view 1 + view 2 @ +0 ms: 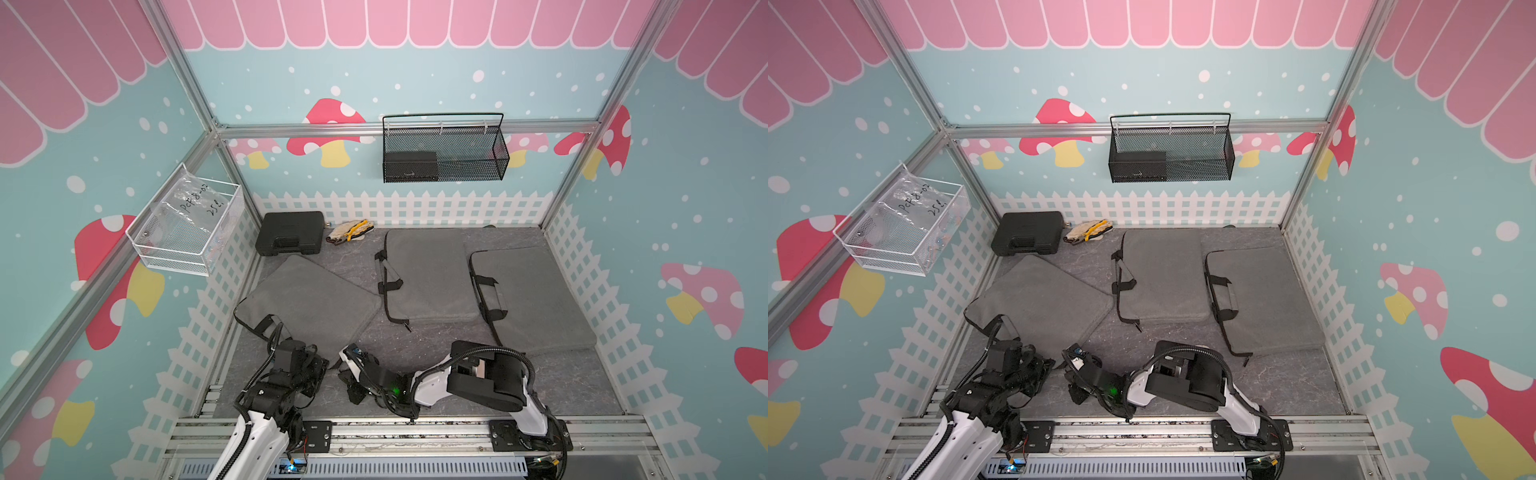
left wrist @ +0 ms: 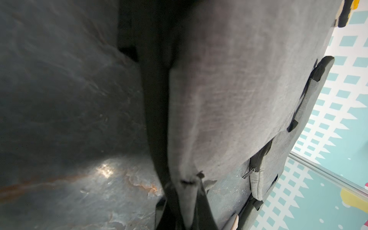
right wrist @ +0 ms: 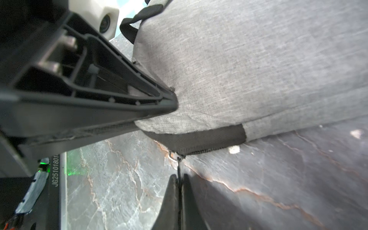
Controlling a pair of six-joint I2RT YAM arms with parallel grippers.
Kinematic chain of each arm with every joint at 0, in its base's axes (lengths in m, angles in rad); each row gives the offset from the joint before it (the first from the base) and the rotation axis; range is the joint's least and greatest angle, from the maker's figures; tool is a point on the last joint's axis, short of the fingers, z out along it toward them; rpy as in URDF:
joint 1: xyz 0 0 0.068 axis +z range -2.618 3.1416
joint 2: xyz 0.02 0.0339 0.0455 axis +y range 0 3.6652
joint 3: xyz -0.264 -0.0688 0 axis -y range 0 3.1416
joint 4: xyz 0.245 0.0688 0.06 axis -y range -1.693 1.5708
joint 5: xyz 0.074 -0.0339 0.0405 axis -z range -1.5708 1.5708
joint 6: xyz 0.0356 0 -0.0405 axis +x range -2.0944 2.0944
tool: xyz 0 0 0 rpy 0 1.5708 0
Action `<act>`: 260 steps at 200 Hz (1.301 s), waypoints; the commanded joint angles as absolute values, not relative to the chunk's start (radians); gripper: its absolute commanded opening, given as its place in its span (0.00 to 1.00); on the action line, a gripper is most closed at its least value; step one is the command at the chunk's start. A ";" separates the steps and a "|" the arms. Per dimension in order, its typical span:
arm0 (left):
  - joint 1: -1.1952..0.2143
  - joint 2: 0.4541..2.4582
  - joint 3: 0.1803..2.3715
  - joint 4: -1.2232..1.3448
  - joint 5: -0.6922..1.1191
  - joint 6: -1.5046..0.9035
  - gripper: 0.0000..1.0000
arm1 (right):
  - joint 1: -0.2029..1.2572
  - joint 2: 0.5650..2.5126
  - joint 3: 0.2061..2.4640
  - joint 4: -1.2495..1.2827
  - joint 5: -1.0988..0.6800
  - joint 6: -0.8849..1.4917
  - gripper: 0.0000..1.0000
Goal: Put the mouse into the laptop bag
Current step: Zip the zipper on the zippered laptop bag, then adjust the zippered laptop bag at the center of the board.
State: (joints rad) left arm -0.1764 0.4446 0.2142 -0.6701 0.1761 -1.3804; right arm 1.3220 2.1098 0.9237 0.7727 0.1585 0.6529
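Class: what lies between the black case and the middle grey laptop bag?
A pair of white-and-yellow gloves lies there, nearer the black case; both top views show it.

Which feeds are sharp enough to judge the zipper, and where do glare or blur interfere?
Left wrist view: blurred, one side in shadow, a glare patch on the table, weave of the laptop bag smeared. Right wrist view: sharp on the zipper pull pinched in the right gripper, green glow staining the table. Both top views: evenly lit, without glare.
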 commanded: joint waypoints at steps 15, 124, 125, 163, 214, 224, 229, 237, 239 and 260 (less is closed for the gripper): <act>-0.158 0.424 0.220 -0.772 0.139 -1.374 0.00 | 1.245 2.100 0.872 0.653 0.185 0.690 0.00; -0.150 0.367 0.275 -0.939 0.084 -1.361 0.42 | 1.216 1.952 0.856 0.557 0.243 0.584 0.62; -0.150 0.368 0.277 -0.943 0.081 -1.361 0.43 | 1.215 1.948 0.854 0.558 0.244 0.581 0.62; -0.143 0.367 0.346 -1.032 -0.001 -1.326 0.65 | 1.137 1.848 0.827 0.579 0.198 0.545 0.76; -0.137 0.364 0.379 -1.044 -0.028 -1.286 0.69 | 1.017 1.954 0.983 0.508 0.136 0.501 0.88; -0.135 0.364 0.383 -1.044 -0.030 -1.275 0.69 | 0.993 1.994 1.030 0.484 0.124 0.496 0.89; -0.135 0.366 0.386 -1.045 -0.031 -1.267 0.69 | 0.983 2.013 1.055 0.472 0.121 0.491 0.89; -0.133 0.366 0.390 -1.047 -0.035 -1.257 0.70 | 0.965 2.042 1.096 0.447 0.121 0.483 0.90; -0.133 0.367 0.390 -1.046 -0.035 -1.256 0.70 | 0.963 2.048 1.105 0.442 0.122 0.480 0.90; -0.130 0.367 0.391 -1.047 -0.036 -1.249 0.70 | 0.925 2.112 1.199 0.384 0.123 0.455 0.90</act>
